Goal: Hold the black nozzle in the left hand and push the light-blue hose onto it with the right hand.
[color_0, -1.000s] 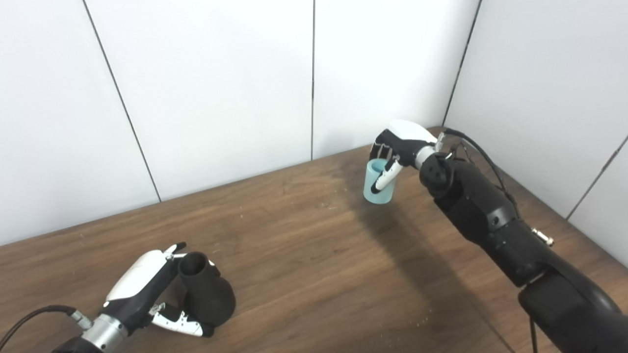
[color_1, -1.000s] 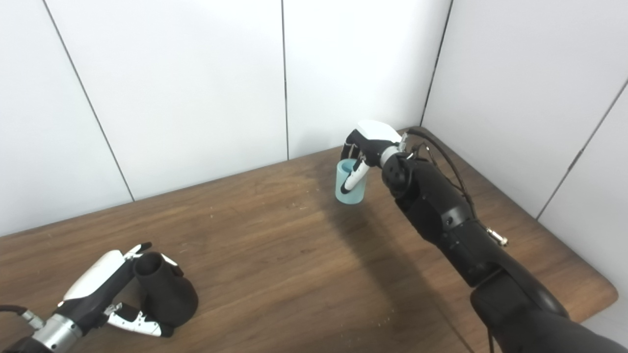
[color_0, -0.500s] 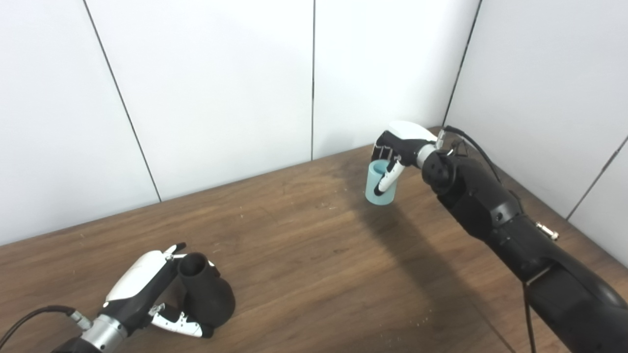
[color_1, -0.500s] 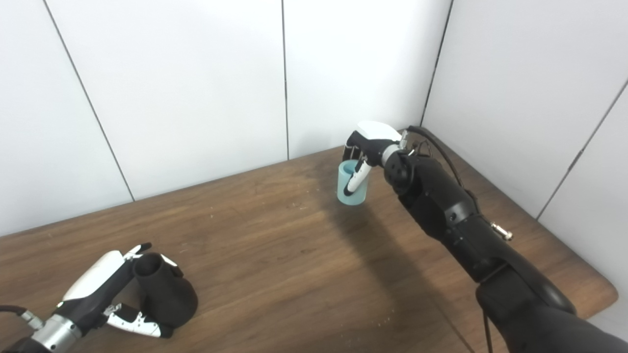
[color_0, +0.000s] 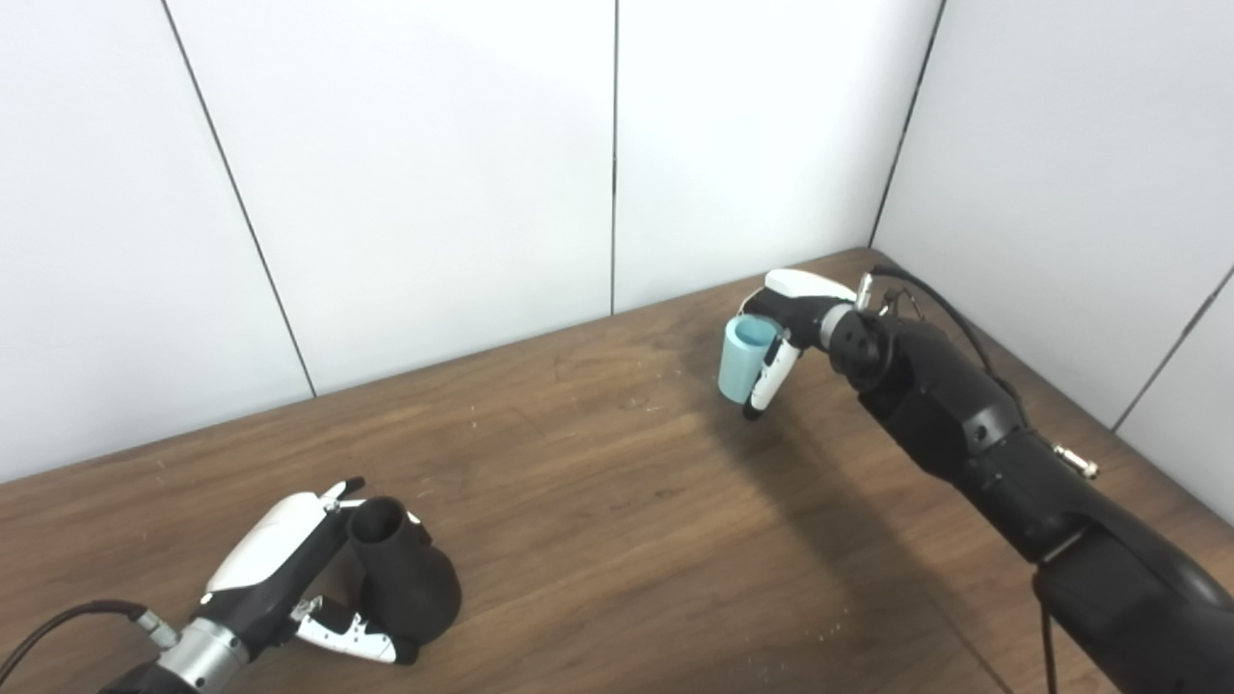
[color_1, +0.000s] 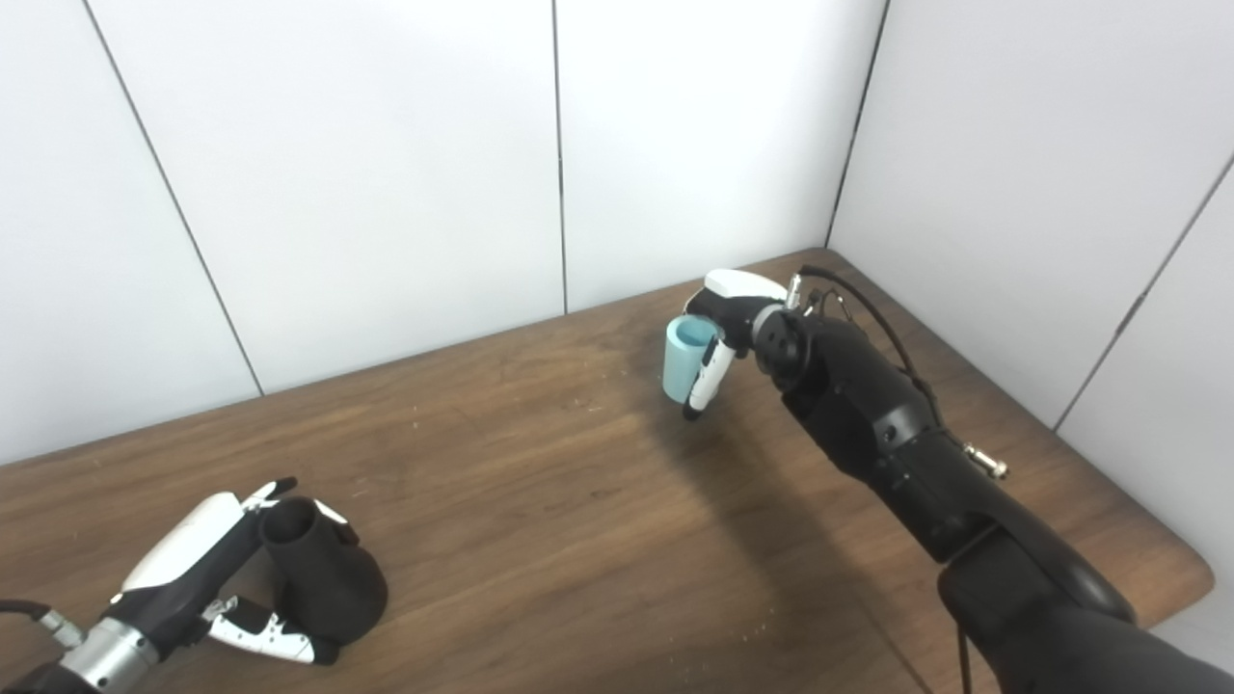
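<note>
While right hand (color_0: 786, 318) is part open around hose (color_0: 740, 359), nozzle (color_0: 400, 583) well apart

You face a dark wooden table (color_0: 617, 501) with scattered pale specks, set in a corner of plain white wall panels (color_0: 424, 173) split by thin dark seams.

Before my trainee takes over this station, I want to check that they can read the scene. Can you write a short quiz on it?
1. True or false: the right hand holds the light-blue hose.
2. What does the left hand grip?
A. a cable
B. the black nozzle
C. nothing
3. Fill in: the nozzle's wide base rests on the wooden ____, narrow opening up.

Key: 1 false. 2 B. 3 table.
</note>
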